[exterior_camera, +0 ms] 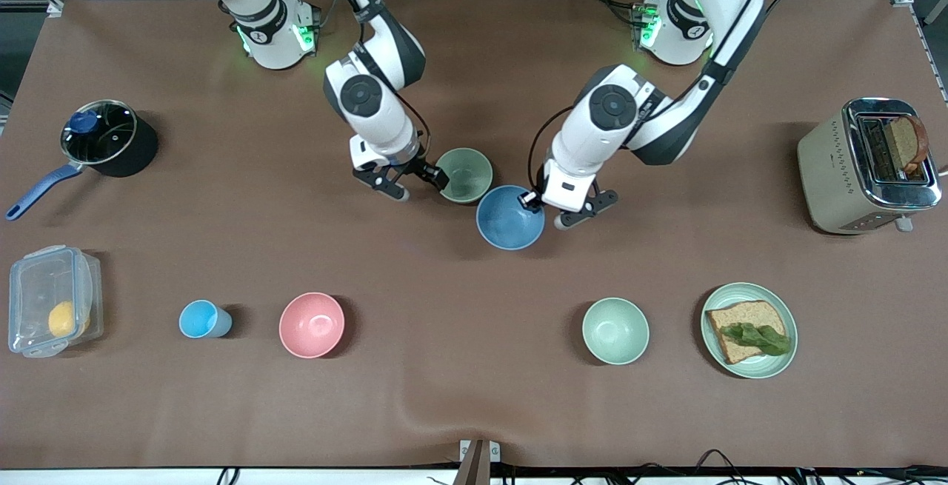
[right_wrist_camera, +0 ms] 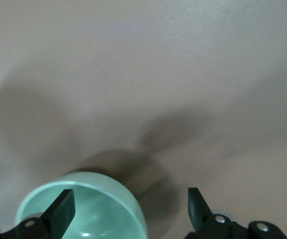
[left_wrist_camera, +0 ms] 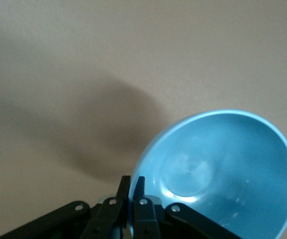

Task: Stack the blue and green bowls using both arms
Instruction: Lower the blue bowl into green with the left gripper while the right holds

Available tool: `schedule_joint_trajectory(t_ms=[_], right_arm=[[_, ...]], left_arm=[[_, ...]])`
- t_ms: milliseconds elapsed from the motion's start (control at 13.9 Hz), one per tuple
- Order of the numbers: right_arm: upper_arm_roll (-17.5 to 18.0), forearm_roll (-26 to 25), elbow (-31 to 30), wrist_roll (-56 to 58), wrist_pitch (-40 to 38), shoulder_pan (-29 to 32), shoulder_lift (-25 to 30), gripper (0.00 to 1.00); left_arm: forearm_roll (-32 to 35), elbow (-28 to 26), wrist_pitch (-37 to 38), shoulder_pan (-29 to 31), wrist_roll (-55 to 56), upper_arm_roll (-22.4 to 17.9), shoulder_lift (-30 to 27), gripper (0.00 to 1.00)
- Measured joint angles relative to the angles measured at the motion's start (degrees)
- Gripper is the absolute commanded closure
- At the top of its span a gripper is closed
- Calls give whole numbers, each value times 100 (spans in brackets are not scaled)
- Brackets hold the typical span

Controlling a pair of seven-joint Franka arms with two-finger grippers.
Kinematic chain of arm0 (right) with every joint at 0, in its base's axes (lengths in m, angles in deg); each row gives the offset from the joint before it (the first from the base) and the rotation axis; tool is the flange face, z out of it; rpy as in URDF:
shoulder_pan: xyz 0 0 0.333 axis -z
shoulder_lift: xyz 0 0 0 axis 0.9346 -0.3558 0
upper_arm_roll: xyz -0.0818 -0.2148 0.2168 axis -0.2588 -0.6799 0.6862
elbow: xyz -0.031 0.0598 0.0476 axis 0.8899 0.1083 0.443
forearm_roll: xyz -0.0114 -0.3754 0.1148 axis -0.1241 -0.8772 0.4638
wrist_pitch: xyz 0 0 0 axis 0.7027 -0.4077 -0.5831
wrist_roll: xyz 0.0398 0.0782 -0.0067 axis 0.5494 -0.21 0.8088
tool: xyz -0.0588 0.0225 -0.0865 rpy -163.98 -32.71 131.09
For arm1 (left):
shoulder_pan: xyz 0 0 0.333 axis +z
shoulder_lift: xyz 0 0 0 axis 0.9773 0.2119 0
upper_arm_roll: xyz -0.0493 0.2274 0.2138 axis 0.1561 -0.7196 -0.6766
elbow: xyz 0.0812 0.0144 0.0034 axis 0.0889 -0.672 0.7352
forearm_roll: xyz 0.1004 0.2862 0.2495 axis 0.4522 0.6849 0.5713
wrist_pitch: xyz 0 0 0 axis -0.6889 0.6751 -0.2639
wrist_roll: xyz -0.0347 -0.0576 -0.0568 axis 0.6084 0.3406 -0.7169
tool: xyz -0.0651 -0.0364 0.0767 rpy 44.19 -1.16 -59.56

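Observation:
The green bowl (exterior_camera: pixel 464 174) sits on the brown table near its middle. The blue bowl (exterior_camera: pixel 509 217) is right beside it, nearer the front camera and toward the left arm's end. My left gripper (exterior_camera: pixel 527 201) is shut on the blue bowl's rim; in the left wrist view (left_wrist_camera: pixel 132 186) the blue bowl (left_wrist_camera: pixel 223 164) hangs tilted, with its shadow apart from it on the table. My right gripper (exterior_camera: pixel 416 181) is open and straddles the green bowl's rim. In the right wrist view (right_wrist_camera: pixel 131 209) one finger is over the green bowl's (right_wrist_camera: pixel 98 214) inside and the other is outside it.
A lidded pot (exterior_camera: pixel 100 133) and a clear box (exterior_camera: pixel 52 300) are at the right arm's end. A light-blue cup (exterior_camera: pixel 201 319), pink bowl (exterior_camera: pixel 311 324), mint bowl (exterior_camera: pixel 615 330) and bread plate (exterior_camera: pixel 748 329) line the side nearer the front camera. A toaster (exterior_camera: pixel 866 166) is at the left arm's end.

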Motion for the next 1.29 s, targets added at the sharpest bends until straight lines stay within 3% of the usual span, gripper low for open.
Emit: schedule_joint_trajectory(t_ms=[215, 502, 645, 860, 1075, 1290], right_arm=[[-8, 1191, 6, 8, -207, 215, -30, 0], [2, 2422, 46, 51, -217, 235, -399, 0], [-3, 3067, 99, 430, -249, 281, -597, 0], [-11, 4056, 131, 1476, -920, 653, -723, 0], [-8, 4590, 136, 1872, -1103, 810, -763, 0], [34, 4721, 158, 1875, -1101, 773, -785, 0]], left_arm=[[163, 0, 0, -170, 292, -1, 79, 100], [190, -5, 1, -527, 698, -1, 129, 100], [194, -27, 31, -710, 882, 2, 133, 100], [194, -157, 45, -943, 1036, 0, 151, 100], [194, -181, 45, -1054, 1106, -1, 171, 100], [194, -181, 45, -1133, 1132, -1, 173, 100]])
